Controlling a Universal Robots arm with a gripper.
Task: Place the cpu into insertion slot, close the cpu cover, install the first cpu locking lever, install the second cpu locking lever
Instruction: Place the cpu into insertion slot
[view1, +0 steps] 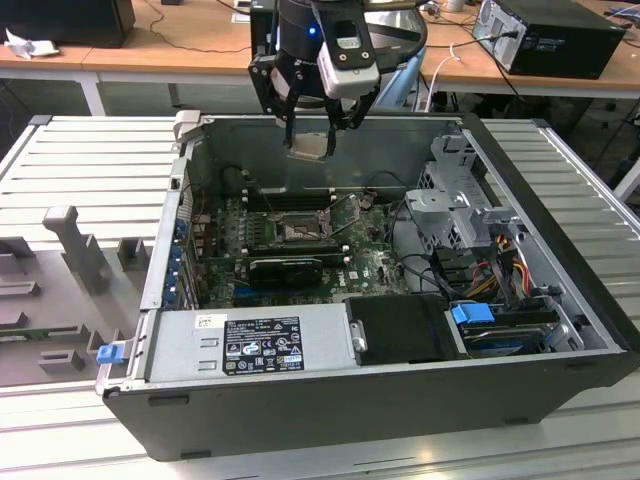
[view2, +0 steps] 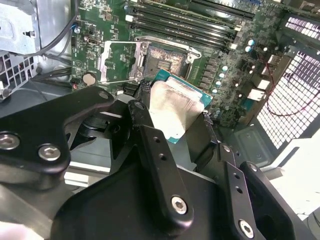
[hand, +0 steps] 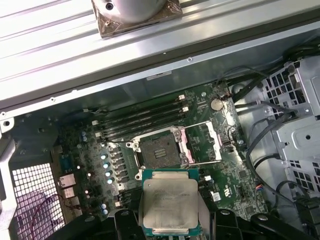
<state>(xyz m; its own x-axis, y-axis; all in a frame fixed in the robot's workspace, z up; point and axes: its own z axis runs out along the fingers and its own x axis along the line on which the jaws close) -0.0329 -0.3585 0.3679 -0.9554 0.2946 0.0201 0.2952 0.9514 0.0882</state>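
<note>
The claw (view1: 312, 135) clamps the cpu (view1: 308, 148) by its edges. In the exterior view, the insertion slot (view1: 297, 230) lies well apart at six o'clock, with the cpu cover (view1: 345, 212) raised.

Illumination: bright, diffuse, from overhead. Glare washes the cpu (view2: 175, 112) face in the second wrist view. The ribbed desk (view1: 100, 150) reflects brightly; the case (view1: 400, 400) interior is dimmer, shadows soft
</note>
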